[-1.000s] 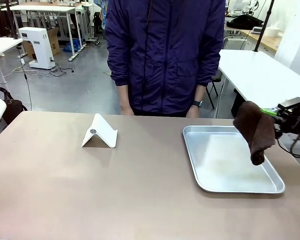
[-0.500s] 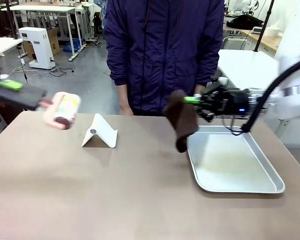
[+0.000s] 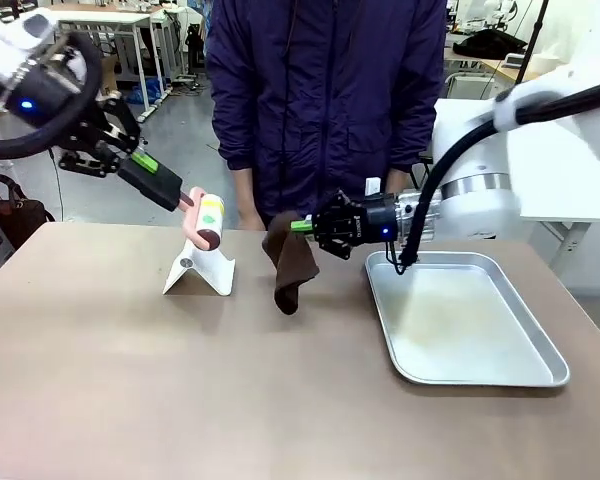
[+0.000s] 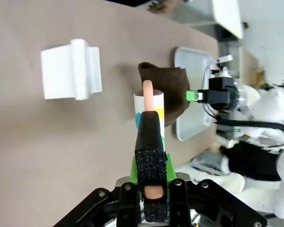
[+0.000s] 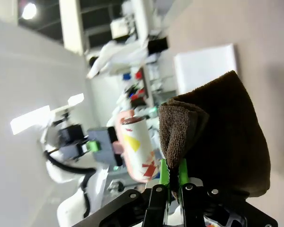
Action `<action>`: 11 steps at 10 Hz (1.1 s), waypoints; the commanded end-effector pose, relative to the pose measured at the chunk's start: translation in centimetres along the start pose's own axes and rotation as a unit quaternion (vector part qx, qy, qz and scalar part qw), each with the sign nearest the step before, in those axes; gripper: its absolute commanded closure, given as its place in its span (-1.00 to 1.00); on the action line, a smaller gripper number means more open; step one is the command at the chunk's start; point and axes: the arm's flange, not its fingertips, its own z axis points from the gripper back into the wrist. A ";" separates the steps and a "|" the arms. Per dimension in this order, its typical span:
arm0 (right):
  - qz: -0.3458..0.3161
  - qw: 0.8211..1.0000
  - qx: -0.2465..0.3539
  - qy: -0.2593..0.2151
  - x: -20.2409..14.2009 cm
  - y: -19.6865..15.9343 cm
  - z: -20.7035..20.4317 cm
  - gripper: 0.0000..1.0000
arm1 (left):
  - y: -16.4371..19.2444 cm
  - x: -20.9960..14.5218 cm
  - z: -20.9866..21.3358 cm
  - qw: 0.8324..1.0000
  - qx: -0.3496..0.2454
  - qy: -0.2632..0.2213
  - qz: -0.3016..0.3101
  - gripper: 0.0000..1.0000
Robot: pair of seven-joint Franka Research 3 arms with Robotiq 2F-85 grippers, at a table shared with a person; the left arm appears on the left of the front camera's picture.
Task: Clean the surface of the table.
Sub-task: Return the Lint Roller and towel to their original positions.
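Observation:
The taupe table (image 3: 180, 400) spreads across the front view. Above its middle, left of the tray, my right gripper (image 3: 304, 226) is shut on a dark brown cloth (image 3: 291, 264) whose lower end hangs just above the tabletop. In the right wrist view the cloth (image 5: 217, 142) bunches between the gripper's (image 5: 172, 176) green pads. Up at the left, my left gripper (image 3: 184, 199) is shut on the handle of a pink lint roller with a colour-patterned white roll, held in the air over a white folded stand. The left wrist view looks down along the gripper (image 4: 149, 124) and the lint roller at the table (image 4: 47, 142).
A white folded stand (image 3: 200, 266) sits on the table's far left-centre. A shiny metal tray (image 3: 540, 375) lies at the right. A person in a dark blue jacket (image 3: 330, 100) stands close against the far edge. White tables stand beyond.
My right gripper carried the cloth leftward from the tray's right side to just left of the tray. My left arm came in from the left with the lint roller, now over the white stand.

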 end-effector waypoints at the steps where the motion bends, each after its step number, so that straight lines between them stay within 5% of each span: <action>1: -0.028 0.997 -0.068 -0.015 1.7 0.5 -0.8 0.84 | -1.0 3.2 -1.1 0.999 0.038 0.023 0.006 0.55; 5: -0.066 0.976 -0.207 -0.011 2.4 -0.2 2.6 0.84 | -1.0 6.6 -5.1 0.997 0.065 0.025 0.014 0.55; 9: -0.051 0.960 -0.269 -0.053 3.5 -1.2 3.5 0.84 | -0.3 7.9 -7.4 0.996 0.081 0.016 0.014 0.55; 11: -0.047 0.967 -0.249 -0.038 3.5 -1.6 3.8 0.84 | 0.0 8.6 -8.2 0.996 0.090 -0.003 0.008 0.55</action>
